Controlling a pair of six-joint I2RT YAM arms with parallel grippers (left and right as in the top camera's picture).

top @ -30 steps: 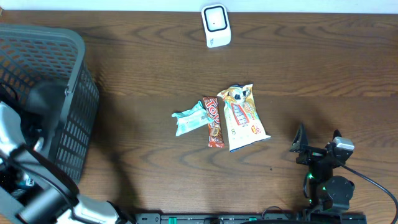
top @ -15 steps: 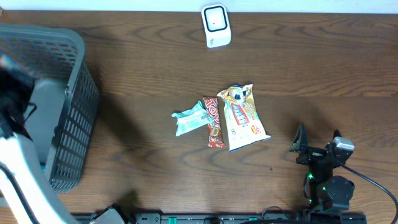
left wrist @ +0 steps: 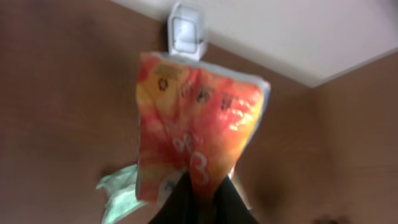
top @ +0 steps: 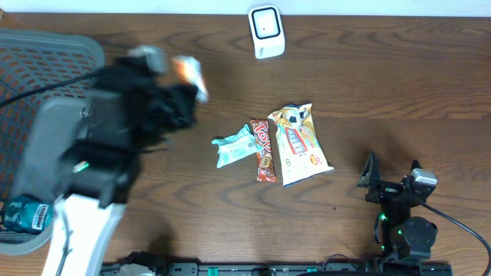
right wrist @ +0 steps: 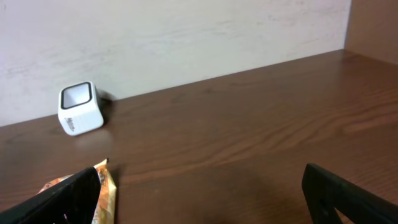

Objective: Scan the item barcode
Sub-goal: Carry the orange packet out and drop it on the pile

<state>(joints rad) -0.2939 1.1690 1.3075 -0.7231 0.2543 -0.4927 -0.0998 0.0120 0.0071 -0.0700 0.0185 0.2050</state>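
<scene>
While left fingers (left wrist: 181, 202) pinch orange snack bag (left wrist: 193, 112), right fingers (right wrist: 348, 199) spread wide; basket (top: 46, 40) interior seemingly hidden by arm (top: 92, 165).

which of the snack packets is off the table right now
The orange packet, pinched in the left gripper and held in the air. The pale green packet, the red bar and the yellow bag all lie on the table.

"Top" on red bar (top: 262, 150)

Bare table (top: 368, 77) lies open between my left gripper (left wrist: 200, 196) with its orange packet (left wrist: 193, 118) and the scanner (top: 266, 31). Three snacks (top: 262, 149) crowd mid-table; the basket (top: 46, 54) blocks my left.
</scene>
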